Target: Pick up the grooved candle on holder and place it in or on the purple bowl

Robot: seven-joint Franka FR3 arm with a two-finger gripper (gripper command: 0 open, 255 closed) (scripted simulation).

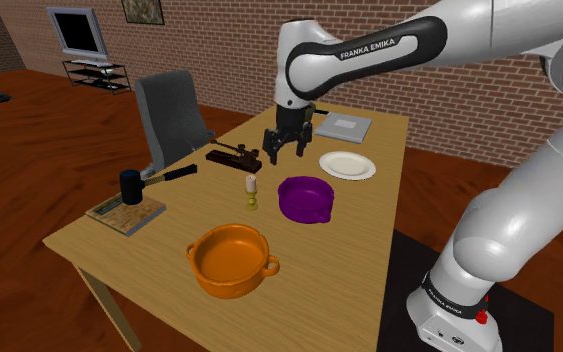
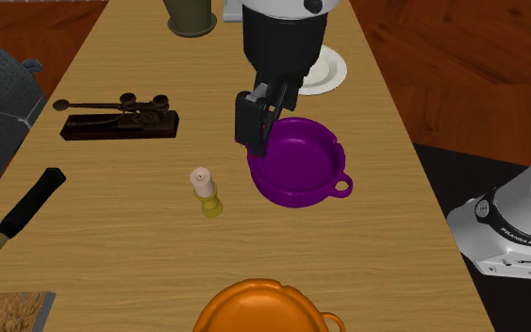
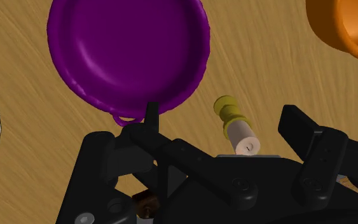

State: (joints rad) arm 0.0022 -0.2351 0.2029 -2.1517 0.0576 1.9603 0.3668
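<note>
While your black two-finger gripper [image 1: 287,148] hangs spread and empty, centre it over the cream candle on its yellowish holder [image 2: 206,191] beside the purple bowl [image 2: 296,200], then descend.

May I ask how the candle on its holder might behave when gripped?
The candle on holder stands tall and narrow on a small base, so a nudge would probably tip it. Being round, it could roll. It looks small, likely light.

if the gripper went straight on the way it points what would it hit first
Most likely the candle on its holder: in the wrist view it sits between the open fingers, with the table behind it. Depth is unclear, so that is a judgement.
</note>
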